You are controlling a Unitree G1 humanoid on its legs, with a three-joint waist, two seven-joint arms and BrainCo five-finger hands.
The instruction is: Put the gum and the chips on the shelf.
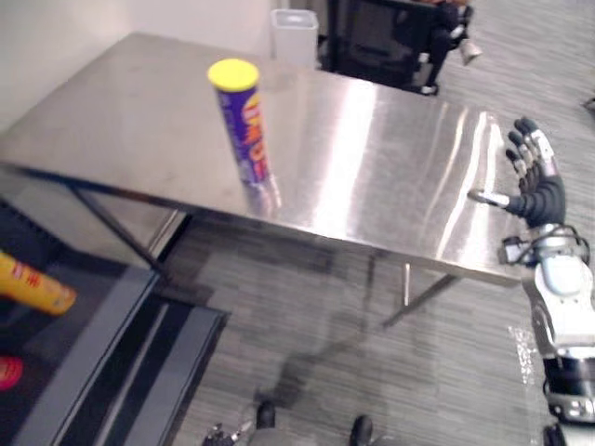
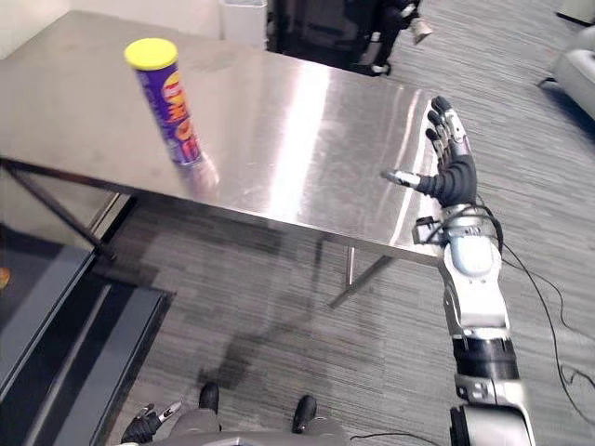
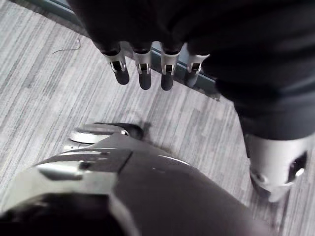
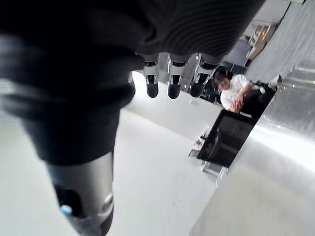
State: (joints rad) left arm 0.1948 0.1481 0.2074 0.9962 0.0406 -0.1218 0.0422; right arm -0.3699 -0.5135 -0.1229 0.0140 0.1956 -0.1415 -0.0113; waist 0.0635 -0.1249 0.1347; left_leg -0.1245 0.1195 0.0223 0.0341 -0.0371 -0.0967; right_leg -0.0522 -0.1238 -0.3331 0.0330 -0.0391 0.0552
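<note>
Steel table (image 1: 390, 177): bears one chips can (image 1: 244, 121), purple with a yellow lid, upright near the table's front edge.
Right hand (image 1: 537, 186): raised over the table's right end, fingers straight and spread, empty.
Left hand (image 3: 144, 73): low, off the table, above carpet, fingers relaxed and apart, empty.
Shelf (image 1: 84, 353): below the table's left corner, holding a yellow-orange item (image 1: 33, 286).

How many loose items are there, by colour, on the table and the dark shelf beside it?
Purple can with yellow lid, on the table: 1
Yellow-orange container, on the shelf: 1
Red item, same shelf: 1
Total: 3
</note>
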